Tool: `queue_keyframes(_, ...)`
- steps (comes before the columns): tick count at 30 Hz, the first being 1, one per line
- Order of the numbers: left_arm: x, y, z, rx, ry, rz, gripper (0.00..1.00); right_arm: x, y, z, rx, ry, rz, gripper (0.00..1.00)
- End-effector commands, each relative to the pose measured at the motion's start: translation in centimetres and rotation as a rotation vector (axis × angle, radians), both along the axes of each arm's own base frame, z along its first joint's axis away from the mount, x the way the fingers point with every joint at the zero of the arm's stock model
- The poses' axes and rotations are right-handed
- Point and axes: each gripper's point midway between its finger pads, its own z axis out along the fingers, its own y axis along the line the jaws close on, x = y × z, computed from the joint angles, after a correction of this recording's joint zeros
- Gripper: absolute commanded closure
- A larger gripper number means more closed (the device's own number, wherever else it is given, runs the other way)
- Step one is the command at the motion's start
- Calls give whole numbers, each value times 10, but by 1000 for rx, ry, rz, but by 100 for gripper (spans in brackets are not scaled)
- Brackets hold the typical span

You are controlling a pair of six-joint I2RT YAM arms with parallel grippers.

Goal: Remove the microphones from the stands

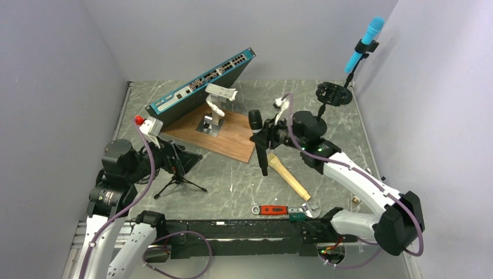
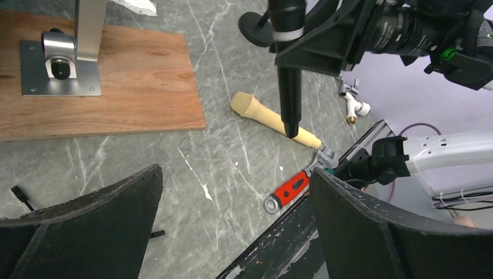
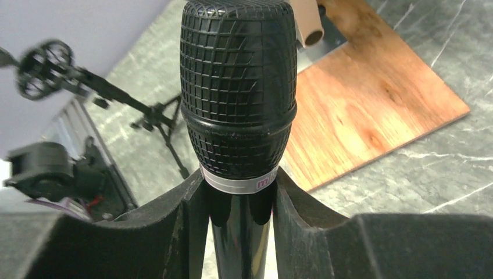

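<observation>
Top external view: both arms extended over the table, one at each task item.
microphone point(image 1: 260, 145): black, mesh head up, nearly upright, mid-table just right of the wooden board point(image 1: 224, 136).
right gripper point(image 1: 268, 138): clamped on the microphone. In the right wrist view both fingers point(image 3: 174, 232) are pressed on the shaft just under the white band below the head.
microphone lower end: seen in the left wrist view overlapping the wooden handle point(image 2: 273, 121). Contact with it or the table cannot be told.
stand point(image 1: 176, 179): small black tripod, set on the table at the left with legs spread, well apart from the microphone.
left gripper point(image 1: 177, 157): positioned at the top of the stand. In the left wrist view the fingers are spread wide and nothing is seen between them.
left gripper/stand contact: cannot be told.
wrench point(image 1: 279, 210): red grip, laid flat near the front edge, just beside the wooden handle's near end.
network switch point(image 1: 200, 81): tilted, its lower edge at the board's far-left side, beside the metal bracket point(image 1: 216, 107) fixed to the board.
blue microphone point(image 1: 364, 42): clipped high on a separate stand, its round base point(image 1: 334, 93) at the far right corner.
</observation>
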Motion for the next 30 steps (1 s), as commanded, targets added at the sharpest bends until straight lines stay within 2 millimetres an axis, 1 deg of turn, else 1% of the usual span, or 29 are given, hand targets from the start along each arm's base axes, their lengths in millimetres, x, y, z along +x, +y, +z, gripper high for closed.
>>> queue_keyframes(1, 5, -5, 9, -38, -33, -11, 2, -11, 11, -57, -251, 9, 67, 95)
queue_keyframes(4, 6, -2, 7, -53, -30, 17, 2, -15, 12, -91, -417, 43, 53, 94)
queue_keyframes(7, 5, 0, 5, -51, -24, 35, 2, -26, 14, -116, -528, 85, 79, 93)
queue_keyframes(10, 4, 2, 4, -42, -21, 45, 2, -28, 2, -142, -664, 117, 43, 92)
queue_keyframes(12, 5, 3, 3, -39, -17, 47, 2, -26, -9, -159, -769, 116, -5, 89)
queue_keyframes(14, 6, 2, 2, -45, -12, 48, 2, -26, -17, -172, -832, 120, -35, 88)
queue_keyframes(17, 9, -1, 3, -69, -6, 42, 2, -31, -23, -194, -901, 138, -28, 86)
queue_keyframes(19, 10, -3, 6, -82, -8, 35, 2, -32, -29, -203, -960, 148, -37, 85)
queue_keyframes(21, 11, -3, 6, -82, -7, 38, 2, -35, -32, -208, -1001, 148, -37, 84)
queue_keyframes(30, 6, 2, 0, -73, -5, 61, 2, -46, -34, -219, -1010, 181, -27, 73)
